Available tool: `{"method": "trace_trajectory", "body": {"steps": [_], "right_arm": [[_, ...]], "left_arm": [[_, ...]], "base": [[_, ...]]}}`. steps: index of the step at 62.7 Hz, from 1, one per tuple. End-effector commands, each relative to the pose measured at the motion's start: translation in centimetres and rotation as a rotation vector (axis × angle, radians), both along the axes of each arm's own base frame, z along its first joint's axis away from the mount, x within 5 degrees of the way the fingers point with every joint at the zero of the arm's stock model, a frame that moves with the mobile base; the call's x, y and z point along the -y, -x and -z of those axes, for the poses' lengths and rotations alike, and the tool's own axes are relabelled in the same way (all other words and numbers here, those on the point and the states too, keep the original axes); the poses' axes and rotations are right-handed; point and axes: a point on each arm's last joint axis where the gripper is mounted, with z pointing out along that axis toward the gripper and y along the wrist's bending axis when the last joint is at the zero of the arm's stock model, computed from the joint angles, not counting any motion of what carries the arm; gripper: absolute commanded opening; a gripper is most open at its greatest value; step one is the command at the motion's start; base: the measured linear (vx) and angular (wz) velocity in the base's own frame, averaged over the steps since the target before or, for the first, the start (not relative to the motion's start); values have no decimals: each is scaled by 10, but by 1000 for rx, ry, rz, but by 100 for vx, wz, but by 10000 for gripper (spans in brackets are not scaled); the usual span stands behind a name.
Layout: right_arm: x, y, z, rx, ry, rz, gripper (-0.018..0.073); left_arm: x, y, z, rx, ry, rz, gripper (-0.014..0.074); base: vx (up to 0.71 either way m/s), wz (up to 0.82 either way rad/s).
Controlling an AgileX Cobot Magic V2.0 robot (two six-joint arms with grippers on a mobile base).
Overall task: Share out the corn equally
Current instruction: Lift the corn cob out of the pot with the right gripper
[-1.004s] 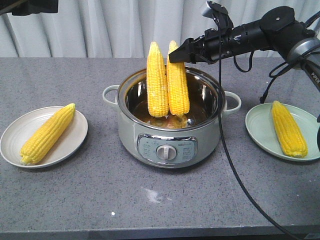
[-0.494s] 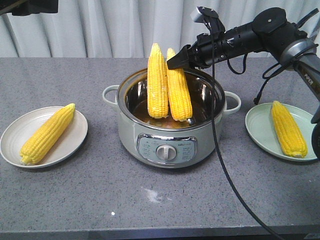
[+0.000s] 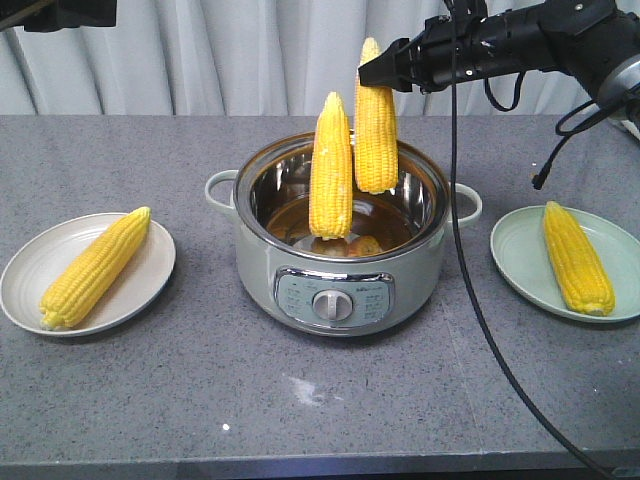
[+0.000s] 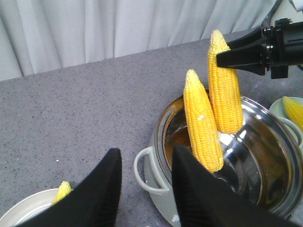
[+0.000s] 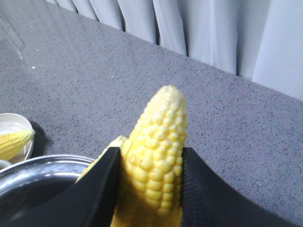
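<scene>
One cob (image 3: 376, 130) hangs upright over the pot (image 3: 258, 265), tip pinched by the right fingers (image 3: 390, 68); left fingers (image 4: 102, 194) gape empty, farther from it.

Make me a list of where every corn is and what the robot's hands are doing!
held corn: above the pot, pinched near its tip by the right gripper
second corn: standing upright in the pot
third corn: lying on the white plate
fourth corn: lying on the green plate
left gripper: open, holding nothing
</scene>
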Motion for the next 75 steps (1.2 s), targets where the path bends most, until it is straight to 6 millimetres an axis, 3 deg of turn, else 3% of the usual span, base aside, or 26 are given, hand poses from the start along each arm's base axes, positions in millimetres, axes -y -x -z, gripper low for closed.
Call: {"method": "trace_trajectory", "body": {"steps": [1,13,23,29,36,48,55,62,68,75], "right_arm": [[5,13,-51,149,-79,55,-8],[6,15,-59,175,-92,70,-7],[14,40,-107,298,-101,97,-6],[26,72,-150,378,-119,117,-4],[43,124,-198,463,-104,103,-4],[75,217,-255,527,-63,123,-4],[87,265,-273,562,-7,162,-4],[93,298,-282,565,39,213,-4],[94,316,-285,568,78,245,-4],[94,322,-287,563,88,272,-4]], "left_arm": [[-1,11,-21,94,60,-3,249],[-1,11,-21,95,60,-4,249],[-1,10,-21,96,60,-4,249],[-1,10,-22,109,67,-7,249],[2,9,-24,120,116,6,249],[15,-5,-18,73,265,54,249],[25,-24,-7,28,358,74,249],[31,-48,0,55,454,66,249],[37,-63,-2,81,494,83,249],[48,-72,-12,98,496,135,250]], "base": [[0,0],[0,0],[0,0],[0,0],[0,0],[0,0],[0,0],[0,0],[0,0],[0,0]]}}
